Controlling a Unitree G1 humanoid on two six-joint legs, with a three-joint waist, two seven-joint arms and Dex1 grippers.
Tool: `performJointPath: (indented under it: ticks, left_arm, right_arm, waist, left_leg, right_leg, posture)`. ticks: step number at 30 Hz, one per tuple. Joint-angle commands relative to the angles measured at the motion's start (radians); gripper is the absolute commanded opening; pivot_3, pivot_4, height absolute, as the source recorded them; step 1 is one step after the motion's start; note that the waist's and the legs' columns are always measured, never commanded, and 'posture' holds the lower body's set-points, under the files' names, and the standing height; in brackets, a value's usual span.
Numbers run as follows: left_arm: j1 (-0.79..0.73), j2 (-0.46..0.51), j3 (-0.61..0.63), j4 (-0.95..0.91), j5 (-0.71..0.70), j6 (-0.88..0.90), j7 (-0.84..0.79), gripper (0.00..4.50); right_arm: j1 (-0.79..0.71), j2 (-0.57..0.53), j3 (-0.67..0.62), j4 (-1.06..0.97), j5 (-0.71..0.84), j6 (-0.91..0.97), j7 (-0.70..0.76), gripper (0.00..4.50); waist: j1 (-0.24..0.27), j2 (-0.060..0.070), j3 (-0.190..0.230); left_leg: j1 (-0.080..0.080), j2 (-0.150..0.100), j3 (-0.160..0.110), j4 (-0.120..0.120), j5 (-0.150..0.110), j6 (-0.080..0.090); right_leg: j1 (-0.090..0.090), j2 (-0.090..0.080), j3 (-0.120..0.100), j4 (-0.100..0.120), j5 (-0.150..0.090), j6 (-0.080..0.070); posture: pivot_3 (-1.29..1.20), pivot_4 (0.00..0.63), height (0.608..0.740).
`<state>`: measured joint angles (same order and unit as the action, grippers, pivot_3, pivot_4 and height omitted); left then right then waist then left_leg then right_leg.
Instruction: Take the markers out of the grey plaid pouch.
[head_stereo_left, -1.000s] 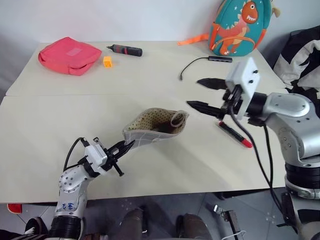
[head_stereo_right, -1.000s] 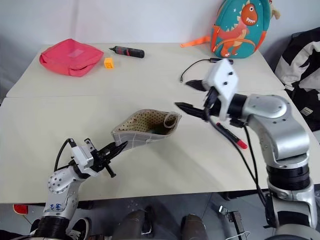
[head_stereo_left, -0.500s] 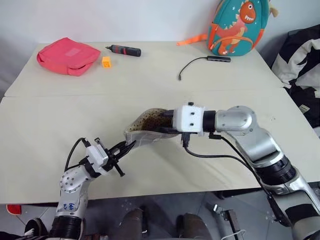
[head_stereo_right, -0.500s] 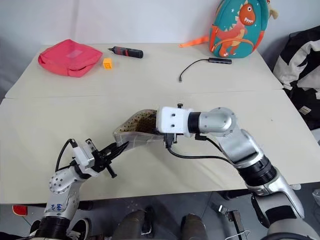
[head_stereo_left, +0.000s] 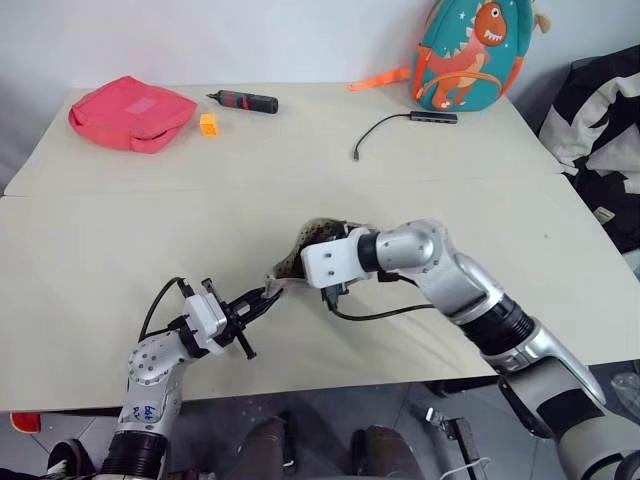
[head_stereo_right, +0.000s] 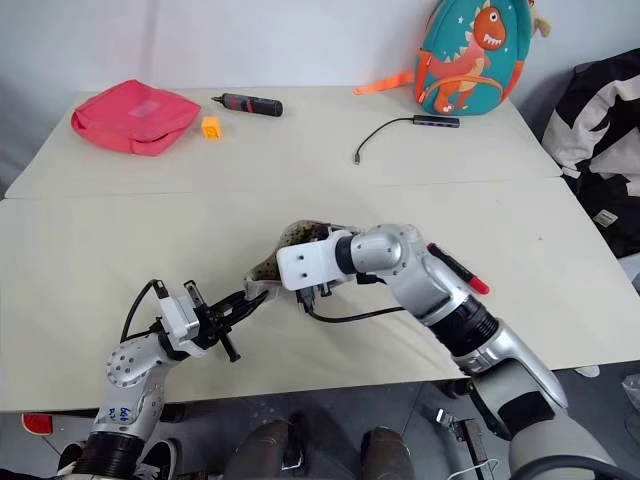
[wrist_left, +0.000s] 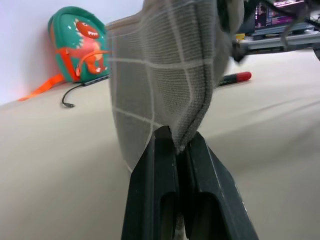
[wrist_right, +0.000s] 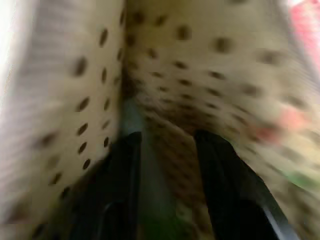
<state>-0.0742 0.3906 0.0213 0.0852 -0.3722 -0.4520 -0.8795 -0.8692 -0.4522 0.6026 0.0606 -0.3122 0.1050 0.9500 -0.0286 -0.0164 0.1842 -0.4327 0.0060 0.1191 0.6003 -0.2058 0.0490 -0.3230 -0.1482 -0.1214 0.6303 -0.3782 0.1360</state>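
**Deep inside the pouch**

Now reaching into the open mouth of the grey plaid pouch (head_stereo_left: 300, 262), the right gripper (wrist_right: 167, 150), fingers spread a little apart and surrounded by tan dotted lining in the right wrist view. Nothing seen pinched between those fingers; a blurred green patch near them, too smeared to identify. Lower corner of the pouch clamped tight by the left gripper (wrist_left: 176, 145), both black fingers pressed together on the fabric edge, pouch lifted off the table (head_stereo_left: 120, 230) at that end. Lying on the table just behind the right forearm, one marker (head_stereo_right: 458, 269), dark with a red end, outside the pouch and apart from it. Far back on the table: pink-red pouch (head_stereo_left: 128, 111) at the left, small orange block (head_stereo_left: 209, 123) and black-and-red screwdriver (head_stereo_left: 243, 100) beside it, black cable (head_stereo_left: 395, 128) toward the right, dinosaur backpack (head_stereo_left: 470, 53) at the far right edge.
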Motion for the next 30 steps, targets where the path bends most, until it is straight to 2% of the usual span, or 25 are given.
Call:
performJointPath:
  ticks: [1, 7, 13, 16, 20, 30]
  left_arm:
    - [0.003, -0.007, -0.003, -0.035, -0.006, 0.000, -0.001, 0.00]
    - [0.016, -0.010, -0.003, -0.048, -0.006, 0.009, 0.002, 0.00]
    - [0.020, -0.009, 0.003, -0.048, -0.005, 0.007, 0.002, 0.00]
    - [0.020, -0.011, 0.000, -0.050, -0.003, 0.008, 0.001, 0.00]
    - [0.021, -0.010, 0.000, -0.048, -0.004, 0.006, -0.004, 0.00]
    - [0.022, -0.010, -0.001, -0.051, -0.002, 0.006, -0.006, 0.00]
  right_arm:
    - [-0.025, 0.026, 0.008, 0.068, -0.083, -0.022, -0.062, 1.74]
    - [-0.022, 0.073, 0.020, 0.125, -0.147, -0.064, -0.112, 1.74]
    - [-0.004, 0.122, -0.038, 0.141, -0.090, -0.052, -0.109, 1.74]
    - [0.027, 0.140, -0.049, 0.113, -0.045, -0.027, -0.066, 2.30]
    - [0.037, 0.143, -0.029, 0.118, -0.094, -0.080, -0.109, 3.41]
    - [0.059, 0.186, -0.007, 0.170, -0.159, -0.108, -0.177, 3.41]
  waist:
    - [0.000, 0.000, 0.000]
    - [-0.002, 0.000, 0.000]
    - [-0.002, 0.000, 0.000]
    - [-0.001, 0.000, 0.000]
    - [-0.002, 0.000, 0.000]
    - [-0.003, 0.000, 0.000]
  left_leg:
    - [0.000, -0.001, 0.000, 0.000, 0.000, 0.000]
    - [0.000, 0.000, 0.000, 0.000, 0.000, 0.000]
    - [0.000, 0.000, 0.000, 0.000, 0.000, 0.000]
    - [0.000, 0.000, 0.000, 0.000, 0.000, 0.000]
    - [0.000, -0.001, 0.000, 0.000, 0.000, 0.000]
    - [0.001, -0.001, 0.000, 0.000, 0.000, 0.000]
  right_leg:
    - [0.000, 0.000, 0.000, 0.000, 0.000, 0.000]
    - [-0.001, 0.000, 0.001, 0.000, 0.000, 0.000]
    - [-0.001, 0.000, 0.001, 0.004, 0.000, 0.000]
    - [-0.001, 0.000, 0.001, 0.004, 0.000, 0.000]
    - [-0.001, 0.000, 0.001, 0.005, 0.000, 0.000]
    - [-0.001, 0.000, 0.001, 0.006, 0.000, 0.000]
  posture:
    - [0.00, 0.150, 0.740]
    - [0.00, 0.150, 0.740]
    - [0.00, 0.150, 0.740]
    - [0.00, 0.150, 0.740]
    - [0.00, 0.150, 0.740]
    - [0.00, 0.150, 0.740]
